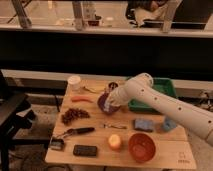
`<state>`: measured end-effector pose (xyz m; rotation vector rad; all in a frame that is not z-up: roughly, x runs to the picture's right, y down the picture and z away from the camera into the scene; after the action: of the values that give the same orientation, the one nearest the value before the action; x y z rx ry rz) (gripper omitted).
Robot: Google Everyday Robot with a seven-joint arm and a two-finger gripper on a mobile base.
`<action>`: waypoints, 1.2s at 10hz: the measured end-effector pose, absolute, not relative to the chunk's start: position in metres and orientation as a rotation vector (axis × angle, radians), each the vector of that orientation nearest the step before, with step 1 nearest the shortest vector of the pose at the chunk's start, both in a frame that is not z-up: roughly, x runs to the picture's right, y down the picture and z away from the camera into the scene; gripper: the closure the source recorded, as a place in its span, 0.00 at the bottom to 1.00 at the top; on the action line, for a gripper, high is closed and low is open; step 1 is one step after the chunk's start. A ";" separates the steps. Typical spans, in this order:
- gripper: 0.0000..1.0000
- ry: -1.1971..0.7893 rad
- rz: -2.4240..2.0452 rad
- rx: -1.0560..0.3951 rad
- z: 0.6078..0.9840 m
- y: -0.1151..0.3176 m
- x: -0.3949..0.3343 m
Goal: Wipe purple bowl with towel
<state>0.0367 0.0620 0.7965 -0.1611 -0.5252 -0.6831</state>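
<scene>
The purple bowl (104,105) stands on the wooden table (170,152) near its middle, partly covered by my arm. My gripper (111,99) is at the end of the white arm that reaches in from the right, and it is right over the bowl's rim. A pale patch at the gripper may be the towel, but I cannot make it out as such.
A green tray (162,90) lies behind the arm. A white cup (74,82), banana (94,89), carrot (81,99) and grapes (75,115) are on the left. A black tool (79,131), phone (85,150), orange fruit (115,142), red bowl (141,147) and blue sponge (144,124) are in front.
</scene>
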 end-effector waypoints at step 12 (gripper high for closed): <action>0.20 -0.536 -0.639 -0.155 0.800 0.058 0.035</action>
<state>0.0355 0.0577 0.8000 -0.1555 -0.5361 -0.6388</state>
